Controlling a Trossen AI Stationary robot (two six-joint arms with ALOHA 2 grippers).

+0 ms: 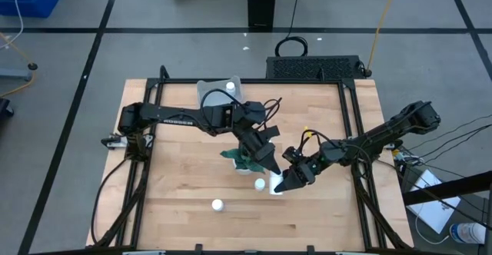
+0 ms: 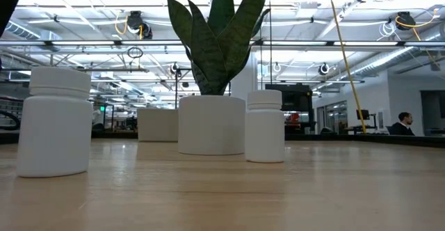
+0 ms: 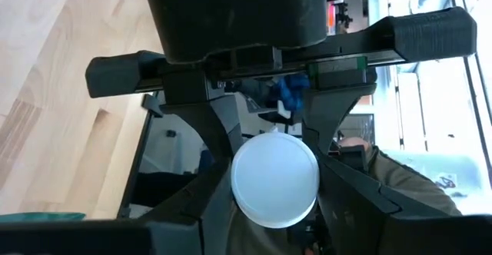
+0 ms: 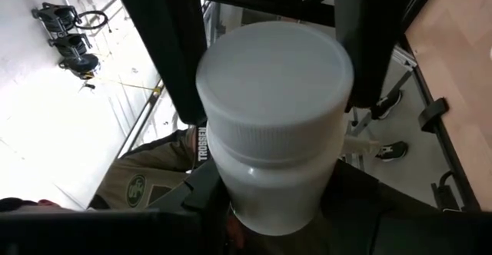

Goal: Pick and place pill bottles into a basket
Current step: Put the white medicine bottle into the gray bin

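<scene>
Left gripper (image 1: 270, 160) — reaching over the table's middle beside the green-leaved plant in a white pot (image 1: 244, 163), fingers clamped on a small white cylindrical pill bottle (image 3: 274, 180).
Right gripper (image 1: 280, 186) — held level nearby, gripping another (image 4: 274, 124).
Loose bottles: (image 1: 260, 183), (image 1: 217, 205).
Pale grey-blue plastic basket (image 1: 211, 95) — one bottle (image 1: 230, 87) inside.

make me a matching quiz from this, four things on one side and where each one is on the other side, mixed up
Things:
1. plant
2. basket
3. loose bottle
4. held bottle

Places:
a. far edge of the table
b. between the right fingers
c. middle of the table
d. alone on bare wood

Pairs: 1-c, 2-a, 3-d, 4-b
</scene>
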